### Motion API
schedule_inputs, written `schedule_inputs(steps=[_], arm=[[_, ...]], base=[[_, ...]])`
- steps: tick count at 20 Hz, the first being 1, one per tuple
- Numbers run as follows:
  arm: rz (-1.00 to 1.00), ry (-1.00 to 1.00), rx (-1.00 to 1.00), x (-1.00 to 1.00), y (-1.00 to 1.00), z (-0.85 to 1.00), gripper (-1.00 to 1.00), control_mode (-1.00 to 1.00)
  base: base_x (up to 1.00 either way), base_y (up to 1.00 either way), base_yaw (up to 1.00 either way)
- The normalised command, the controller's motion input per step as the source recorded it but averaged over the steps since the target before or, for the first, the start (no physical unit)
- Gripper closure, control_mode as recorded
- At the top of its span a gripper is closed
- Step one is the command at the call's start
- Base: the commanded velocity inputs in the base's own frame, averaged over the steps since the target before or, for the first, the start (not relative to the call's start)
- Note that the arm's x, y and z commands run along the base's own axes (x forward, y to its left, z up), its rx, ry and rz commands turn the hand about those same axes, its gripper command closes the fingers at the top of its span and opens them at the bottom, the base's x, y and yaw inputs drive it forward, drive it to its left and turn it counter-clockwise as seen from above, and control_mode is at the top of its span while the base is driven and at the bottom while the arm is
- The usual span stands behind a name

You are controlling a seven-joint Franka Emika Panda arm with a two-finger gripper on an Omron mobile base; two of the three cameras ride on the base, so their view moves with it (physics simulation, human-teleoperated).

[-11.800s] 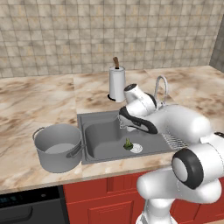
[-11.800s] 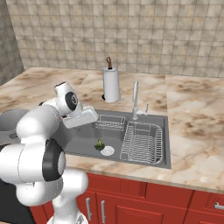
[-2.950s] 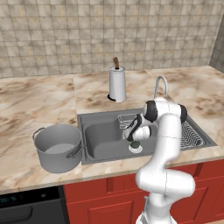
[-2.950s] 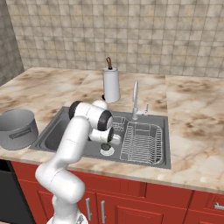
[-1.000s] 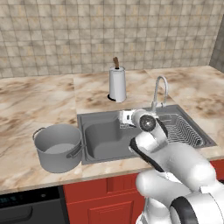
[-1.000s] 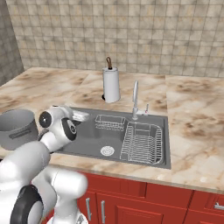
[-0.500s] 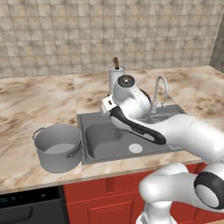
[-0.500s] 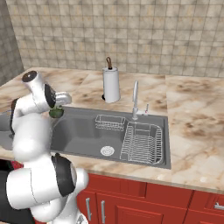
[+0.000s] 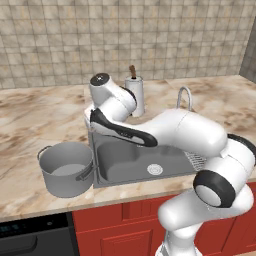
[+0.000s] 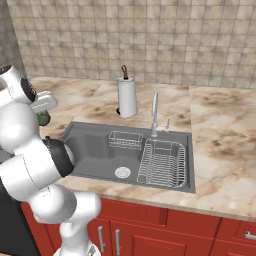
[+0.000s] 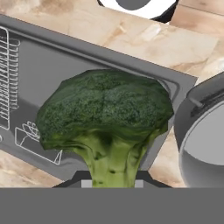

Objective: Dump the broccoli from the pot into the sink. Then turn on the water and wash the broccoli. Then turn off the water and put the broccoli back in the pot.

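The gripper (image 11: 113, 181) is pinching the broccoli (image 11: 107, 116) by its pale stem, floret down, above the end of the sink (image 9: 120, 160) that lies nearest the pot (image 9: 65, 167). From the right base view the green floret (image 10: 44, 118) peeks out beside the white wrist, raised above the sink's (image 10: 90, 145) left rim. The pot stands on the counter (image 9: 40, 115) just beside the sink, its rim (image 11: 192, 131) close to the held broccoli
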Motion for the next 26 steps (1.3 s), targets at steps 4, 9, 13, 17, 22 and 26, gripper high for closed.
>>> schedule_inputs(steps=[4,9,13,17,22,26], arm=[[0.0,-0.04,-0.01,0.0,0.87,-0.31,1.0,-1.0],[0.05,0.0,0.03,0.0,0.43,-0.14,1.0,-1.0],[0.02,0.01,0.03,0.01,0.43,-0.36,1.0,-1.0],[0.03,0.09,0.01,0.03,0.36,-0.57,1.0,-1.0],[0.04,0.08,0.04,0.19,0.25,-0.43,1.0,-1.0],[0.03,0.07,0.03,0.25,0.25,-0.33,1.0,-1.0]], base=[[0.0,0.0,0.0],[0.0,0.0,0.0],[0.0,0.0,0.0],[0.0,0.0,0.0],[0.0,0.0,0.0],[0.0,0.0,0.0]])
